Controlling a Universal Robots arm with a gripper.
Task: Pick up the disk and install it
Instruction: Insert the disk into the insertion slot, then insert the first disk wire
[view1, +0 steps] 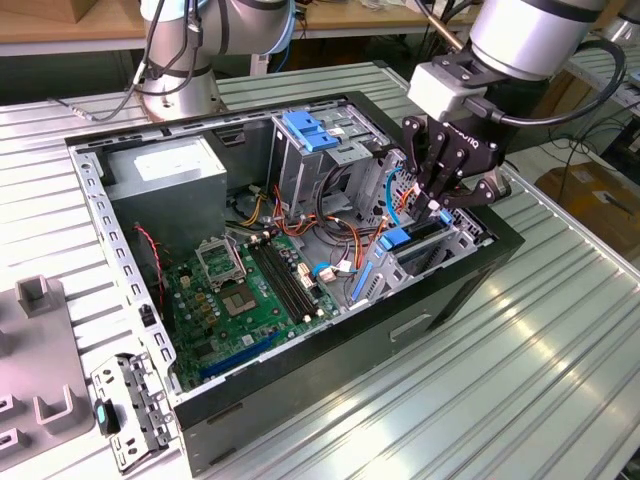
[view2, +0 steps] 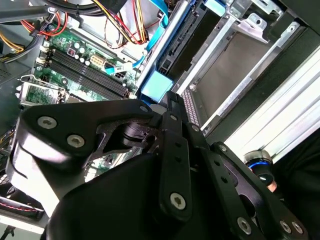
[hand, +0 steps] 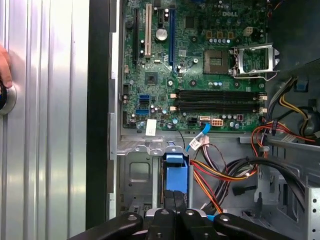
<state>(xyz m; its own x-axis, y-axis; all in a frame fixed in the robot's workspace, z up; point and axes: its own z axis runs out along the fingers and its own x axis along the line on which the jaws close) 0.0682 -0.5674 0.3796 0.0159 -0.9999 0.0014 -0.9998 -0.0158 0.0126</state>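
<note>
The disk (view1: 420, 240) stands on edge in the open metal bay (view1: 470, 232) at the computer case's (view1: 300, 395) corner on the exterior view's right, just inside the case's black wall. In the second wrist view its dark body (view2: 184, 42) runs between bright blue rails, and one blue end tab (view2: 156, 83) faces the pincer. In the first wrist view the disk is seen edge-on as a narrow blue strip (hand: 176, 174).

The gripper (view1: 441, 205) hangs directly over the disk and points down into the bay. Its black fingers (hand: 169, 202) are drawn together with no gap to be seen, and their tips (view2: 170, 97) meet the blue end tab. Whether any of the rail is pinched between them cannot be told.

Just beside the bay, toward the middle of the case, lies a tangle of orange, red and yellow cables (view1: 345, 235), with a thin light-blue cable (view1: 398, 195) among them. Beyond them lies the green motherboard (view1: 250, 290). A tall grey cage with a blue latch (view1: 308, 130) stands near the case's far wall, and a grey power supply (view1: 165, 172) fills the far corner on the exterior view's left.

The case rests on a ribbed metal table (view1: 520, 360). A grey fixture (view1: 35, 350) sits at the table's edge on the exterior view's left.
</note>
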